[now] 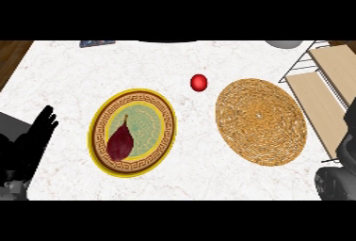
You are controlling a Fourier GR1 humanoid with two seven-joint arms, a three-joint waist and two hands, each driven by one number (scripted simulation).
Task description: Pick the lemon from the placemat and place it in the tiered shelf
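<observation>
No lemon visible; mat (pixel 261 123), woven and round, lies bare. Shelf (pixel 327 82) just beside it at right. Right hand (pixel 348 132) over shelf edge, likely hiding lemon; fingers: cannot tell. Left hand (pixel 38 129) at left edge, fingers straight, resting. Red ball (pixel 199 82), plate (pixel 132 132) with dark fruit. No readable writing.

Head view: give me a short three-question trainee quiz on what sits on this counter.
1. True or false: a lemon lies on the round woven straw placemat.
2. What lies on the round yellow-rimmed patterned plate? A) a small red ball B) a dark red pear-shaped item C) nothing
3. Fill in: the wooden tiered shelf with a black wire frame stands at the view's ____ edge.
Key: 1 false, no lemon shows there; 2 B; 3 right.
</observation>
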